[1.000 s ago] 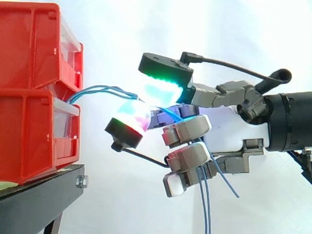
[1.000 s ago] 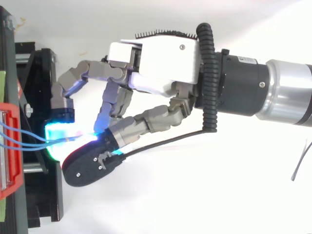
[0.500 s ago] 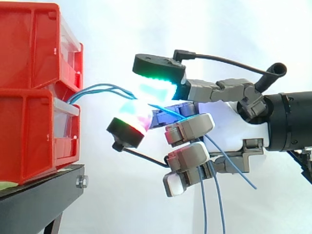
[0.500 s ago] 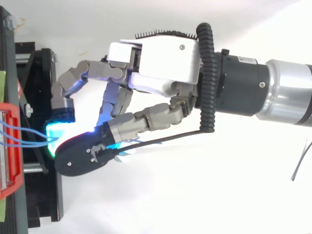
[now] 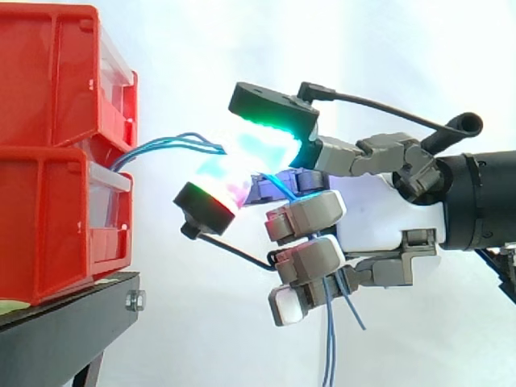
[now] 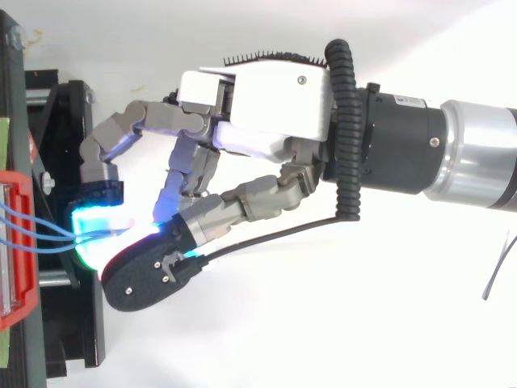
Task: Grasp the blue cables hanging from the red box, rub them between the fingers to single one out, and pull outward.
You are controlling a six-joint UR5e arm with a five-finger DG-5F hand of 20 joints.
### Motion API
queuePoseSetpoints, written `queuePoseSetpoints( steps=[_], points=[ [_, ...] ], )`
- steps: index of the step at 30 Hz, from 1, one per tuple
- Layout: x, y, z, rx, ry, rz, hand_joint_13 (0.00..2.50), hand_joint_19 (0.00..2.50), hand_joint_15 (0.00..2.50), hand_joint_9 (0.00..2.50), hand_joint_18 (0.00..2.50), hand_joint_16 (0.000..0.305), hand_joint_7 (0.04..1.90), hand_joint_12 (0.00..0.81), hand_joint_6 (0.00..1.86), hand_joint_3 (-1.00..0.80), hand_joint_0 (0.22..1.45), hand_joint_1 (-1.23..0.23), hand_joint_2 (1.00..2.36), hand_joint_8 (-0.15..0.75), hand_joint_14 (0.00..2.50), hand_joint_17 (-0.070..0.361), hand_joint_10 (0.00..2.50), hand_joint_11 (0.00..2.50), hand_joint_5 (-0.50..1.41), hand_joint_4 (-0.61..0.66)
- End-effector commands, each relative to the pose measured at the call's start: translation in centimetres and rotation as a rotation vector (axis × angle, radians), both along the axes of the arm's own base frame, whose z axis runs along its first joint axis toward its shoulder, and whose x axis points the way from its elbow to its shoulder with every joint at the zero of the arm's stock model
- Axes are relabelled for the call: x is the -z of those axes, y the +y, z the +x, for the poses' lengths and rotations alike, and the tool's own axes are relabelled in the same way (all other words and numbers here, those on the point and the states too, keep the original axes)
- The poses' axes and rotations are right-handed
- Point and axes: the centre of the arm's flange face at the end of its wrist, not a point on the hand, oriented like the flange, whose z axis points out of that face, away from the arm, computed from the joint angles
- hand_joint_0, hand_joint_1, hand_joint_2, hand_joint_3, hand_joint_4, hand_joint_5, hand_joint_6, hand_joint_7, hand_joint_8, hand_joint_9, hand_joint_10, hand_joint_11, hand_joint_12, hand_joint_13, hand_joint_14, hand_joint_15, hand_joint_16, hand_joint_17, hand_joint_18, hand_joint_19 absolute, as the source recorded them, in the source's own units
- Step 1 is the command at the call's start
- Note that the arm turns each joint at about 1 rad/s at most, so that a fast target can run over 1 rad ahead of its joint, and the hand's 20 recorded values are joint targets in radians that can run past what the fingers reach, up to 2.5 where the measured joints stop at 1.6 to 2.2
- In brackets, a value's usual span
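At centre right of the side view, hand (image 5: 367,201) curled on the blue cables (image 5: 173,143), these pinched between a green-glowing pad (image 5: 274,137) above and a red-glowing one below. From the red box (image 5: 56,153) at left of frame, strands leaving between the stacked drawers, crossing to the pads, loose ends dangling under the palm at lower centre. Black stand (image 5: 68,318) beneath, lower left.

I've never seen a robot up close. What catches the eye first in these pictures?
First, the big mechanical hand reaching in from the right, with thick fingertips glowing green, cyan and red. Between those pads it pinches thin blue cables that run out of the stacked red boxes on the left. The cables' loose ends dangle below the hand.
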Motion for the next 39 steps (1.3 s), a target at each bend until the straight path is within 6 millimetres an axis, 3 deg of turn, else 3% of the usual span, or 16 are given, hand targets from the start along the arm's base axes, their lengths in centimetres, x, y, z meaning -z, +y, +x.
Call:
queuePoseSetpoints(
  steps=[1,9,21,23,32,36,39],
  points=[
    [0.02,0.11,0.01,-0.001,0.001,-0.001,1.26,0.65,1.01,1.34,0.9,0.049,1.01,0.341,0.93,-0.5,0.72,-0.85,1.0,0.243,0.03,0.111,0.01,1.45,-0.16,-0.06],
    [-0.12,0.11,0.02,-0.001,-0.004,0.0,1.29,0.67,1.0,1.39,0.91,0.053,0.98,0.359,0.91,-0.5,0.54,-0.71,1.0,0.267,0.03,0.119,0.02,1.41,-0.14,0.06],
    [-0.09,0.12,0.08,-0.001,-0.006,0.0,1.3,0.68,1.0,1.4,0.91,0.057,0.97,0.372,0.89,-0.5,0.52,-0.52,1.0,0.274,0.03,0.128,0.02,1.41,-0.14,0.07],
    [-0.09,0.24,0.09,-0.003,-0.006,0.0,1.29,0.7,1.01,1.38,0.89,0.055,0.99,0.359,0.88,-0.5,0.55,-0.54,1.0,0.253,0.03,0.124,0.02,1.42,-0.14,0.07],
    [-0.06,0.24,0.06,-0.003,-0.003,0.0,1.3,0.66,0.98,1.38,0.92,0.059,1.06,0.386,0.89,-0.13,0.6,-0.76,1.02,0.288,0.03,0.132,0.01,1.4,-0.14,0.05],
    [-0.05,0.24,0.04,-0.003,-0.001,-0.001,1.25,0.66,1.0,1.32,0.87,0.053,1.05,0.352,0.92,-0.11,0.65,-0.83,1.02,0.251,0.03,0.12,0.02,1.43,-0.15,-0.06],
    [-0.05,0.24,0.04,-0.003,-0.001,-0.001,1.22,0.64,0.98,1.29,0.85,0.051,1.08,0.342,0.93,-0.21,0.72,-0.89,1.02,0.238,0.03,0.115,0.02,1.41,-0.16,-0.12]
  ],
)
